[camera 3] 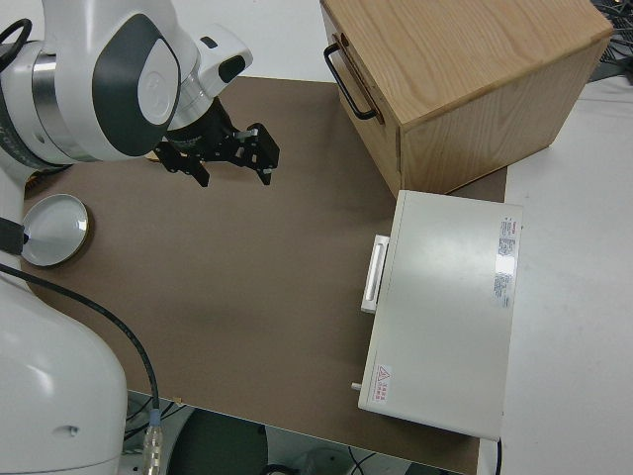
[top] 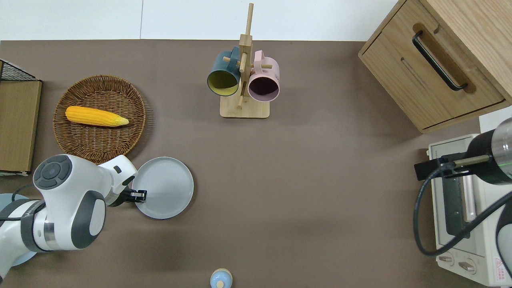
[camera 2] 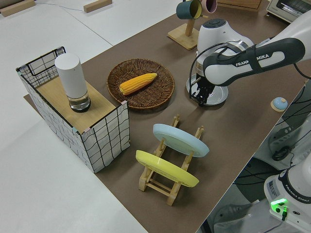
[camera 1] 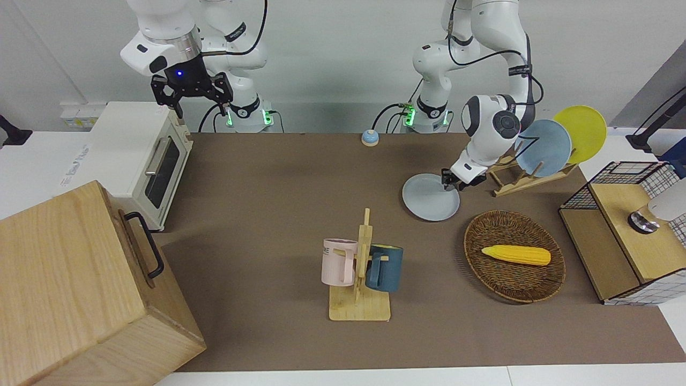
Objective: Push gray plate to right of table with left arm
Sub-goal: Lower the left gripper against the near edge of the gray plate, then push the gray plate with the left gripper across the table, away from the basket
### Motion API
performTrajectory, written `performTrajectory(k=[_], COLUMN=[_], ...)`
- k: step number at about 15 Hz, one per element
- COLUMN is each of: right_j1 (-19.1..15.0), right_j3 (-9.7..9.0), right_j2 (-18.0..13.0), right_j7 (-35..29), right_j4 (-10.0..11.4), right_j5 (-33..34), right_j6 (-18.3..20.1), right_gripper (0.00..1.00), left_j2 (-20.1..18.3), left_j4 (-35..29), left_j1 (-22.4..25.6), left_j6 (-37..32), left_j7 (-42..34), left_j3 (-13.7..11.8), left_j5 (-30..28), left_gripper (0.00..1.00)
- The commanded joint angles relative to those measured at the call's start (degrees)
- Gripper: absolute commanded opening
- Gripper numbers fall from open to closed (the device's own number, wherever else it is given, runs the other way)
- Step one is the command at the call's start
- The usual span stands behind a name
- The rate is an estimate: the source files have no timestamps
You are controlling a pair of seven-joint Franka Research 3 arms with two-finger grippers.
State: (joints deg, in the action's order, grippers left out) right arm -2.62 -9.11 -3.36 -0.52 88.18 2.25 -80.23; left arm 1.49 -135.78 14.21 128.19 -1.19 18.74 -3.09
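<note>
Table: lying wide and brown-topped, carrying everything listed below.
Wooden cabinet: standing at the right arm's end of the table, farther from the robots than the toaster oven.
Toaster oven: sitting at the right arm's end, nearer to the robots than the wooden cabinet.
Wire basket: standing at the left arm's end, holding a white cylinder.
Wicker tray: lying toward the left arm's end, carrying a corn cob.
Plate rack: standing near the left arm's base, holding a sky-blue plate and a yellow plate.
Mug stand: standing mid-table, farther from the robots than the gray plate, carrying a dark blue mug and a pink mug.
Gray plate: lying flat on the table, just beside the wicker tray and nearer to the robots than it.
Left claw: resting low at the gray plate's rim, on the edge toward the left arm's end; finger spacing impossible to tell.
Right claw: parked, fingers standing spread apart.
Bell: sitting at the table edge between the two arm bases.
</note>
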Motion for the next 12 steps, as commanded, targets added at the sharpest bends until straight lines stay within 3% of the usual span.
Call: performTrajectory(k=[1,4,12], right_j1=[-0.5,-0.5,-0.5], right_j3=[-0.30,-0.30,-0.30], right_j2=[-0.6,-0.6,-0.6], right_j7=[0.4,0.4,0.4], right_j4=[0.2,0.2,0.2], right_j5=[0.0,0.0,0.0], right_j6=[0.7,0.7,0.7], right_gripper=[0.996,0.996,0.996], left_j2=[0.2,0.2,0.2], left_j4=[-0.9,-0.9,-0.3], left_j1=[-1.6,-4.0,-18.3], left_j6=[2.4,2.6,4.0], left_j7=[2.9,4.0,23.1], left_j3=[-0.5,-0.5,-0.5], left_j5=[-0.3,-3.2,-7.6], left_gripper=[0.00,0.00,0.00])
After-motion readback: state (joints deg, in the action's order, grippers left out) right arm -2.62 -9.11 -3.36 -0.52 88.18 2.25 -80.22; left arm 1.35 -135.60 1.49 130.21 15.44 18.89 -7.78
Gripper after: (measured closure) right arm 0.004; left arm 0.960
